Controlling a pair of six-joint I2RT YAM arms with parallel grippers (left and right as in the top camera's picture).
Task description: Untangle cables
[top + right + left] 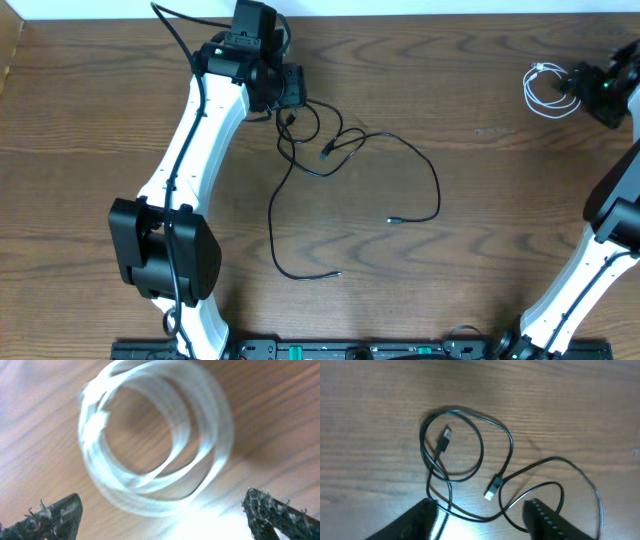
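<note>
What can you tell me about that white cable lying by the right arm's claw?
The white cable is a thin, smooth, plastic-looking cord wound into a small loose coil of several turns, with what looks like a small white plug at one edge. It lies flat on the wooden table, far from the black cable. The right gripper hovers by it, its fingers spread wide. Only the table seems to touch it. The wrist view is blurred.
</note>
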